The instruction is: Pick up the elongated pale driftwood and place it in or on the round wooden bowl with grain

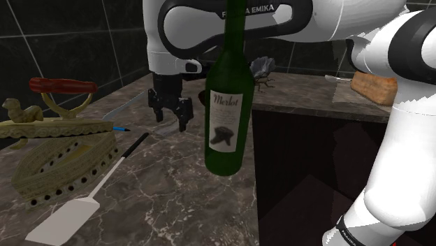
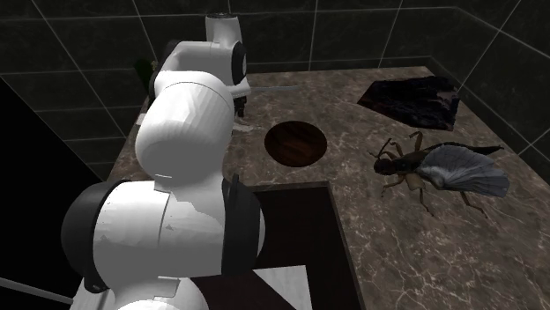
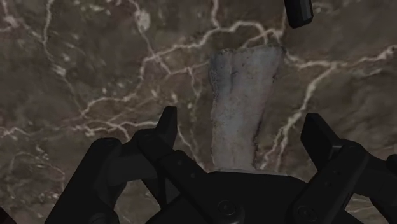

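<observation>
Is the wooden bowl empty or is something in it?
Empty: the round wooden bowl shows only its bare dark inside.

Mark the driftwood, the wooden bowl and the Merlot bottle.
driftwood [image 3: 245, 108], wrist view, middle of its pale length.
wooden bowl [image 2: 296, 143], second exterior view, bare dark inside.
Merlot bottle [image 1: 226, 120], shoulder view, white label.

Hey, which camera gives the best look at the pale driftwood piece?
The wrist view: the driftwood lies plain between the open end effector's fingers, untouched. The shoulder view catches only a pale sliver beneath the end effector; the second exterior view's arm covers that spot.
</observation>
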